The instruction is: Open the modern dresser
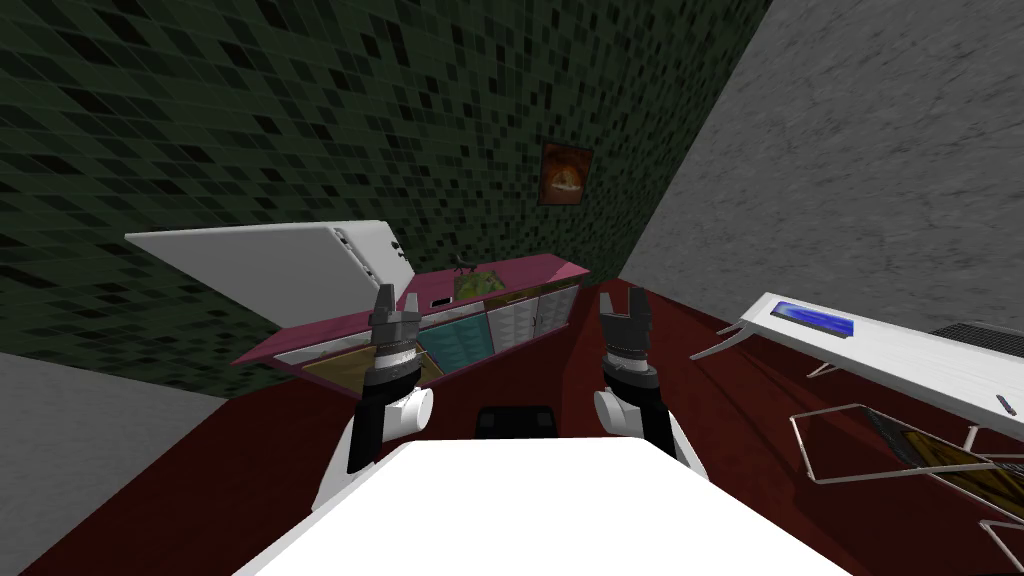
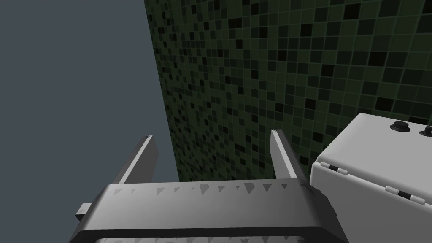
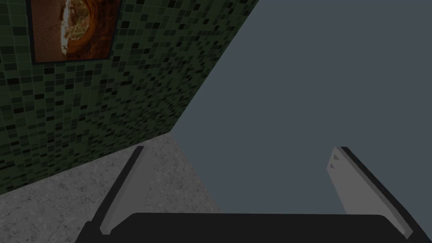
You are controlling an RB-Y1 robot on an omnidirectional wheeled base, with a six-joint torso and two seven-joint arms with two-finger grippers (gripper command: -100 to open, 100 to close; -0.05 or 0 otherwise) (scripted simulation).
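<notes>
1. Head view: the dresser (image 1: 530, 268) is long and low, with a pink top and front panels in tan, teal and white. It stands ahead, along the green tiled wall (image 1: 300, 120). One white box (image 1: 260, 255) stands at its left end by the same wall. Three small things are on the pink top: a dark figure (image 1: 462, 262), a greenish flat piece (image 1: 480, 284) and a small dark flat piece. One framed picture (image 1: 563, 173) hangs on the wall above. The left claw (image 1: 398, 298) and the right claw (image 1: 622, 300) are both raised in front of the dresser and do not touch it. Dark red floor (image 1: 540, 372) lies between. On the right stands one white surface (image 1: 900, 355) that carries a blue flat thing (image 1: 815, 318). One thin metal frame (image 1: 850, 440) is near it.
2. Left wrist view: the two fingers (image 2: 284, 158) of the left claw stand wide apart, with nothing between them. Past them a corner of the white box is close. Here it has two dark knobs (image 2: 400, 125) on one face and two hinge-like pieces (image 2: 403, 194) along an edge.
3. Right wrist view: the two fingers (image 3: 341, 177) of the right claw also stand wide apart and hold nothing.
</notes>
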